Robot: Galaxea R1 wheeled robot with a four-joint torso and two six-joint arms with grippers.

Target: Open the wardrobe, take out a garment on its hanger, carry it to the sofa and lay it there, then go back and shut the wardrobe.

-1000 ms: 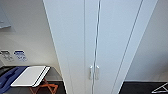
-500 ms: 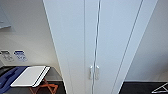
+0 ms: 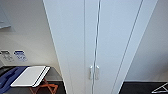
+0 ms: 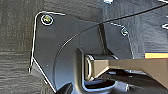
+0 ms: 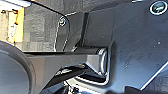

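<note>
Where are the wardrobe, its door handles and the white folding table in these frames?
wardrobe [image 3: 72, 37], head view, on the flat front of the left door.
door handles [image 3: 97, 72], head view, on the right handle beside the centre seam.
white folding table [image 3: 28, 75], head view, on the middle of its white top.

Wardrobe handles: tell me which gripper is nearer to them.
Cannot tell. The handles sit at the wardrobe's centre seam; left and right wrist views both face dark floor, so neither arm looks raised toward them.

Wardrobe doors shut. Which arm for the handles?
Right, marginally: the handles on the wardrobe sit slightly right of head-view centre. Both wrist views face floor, so it's close.
</note>
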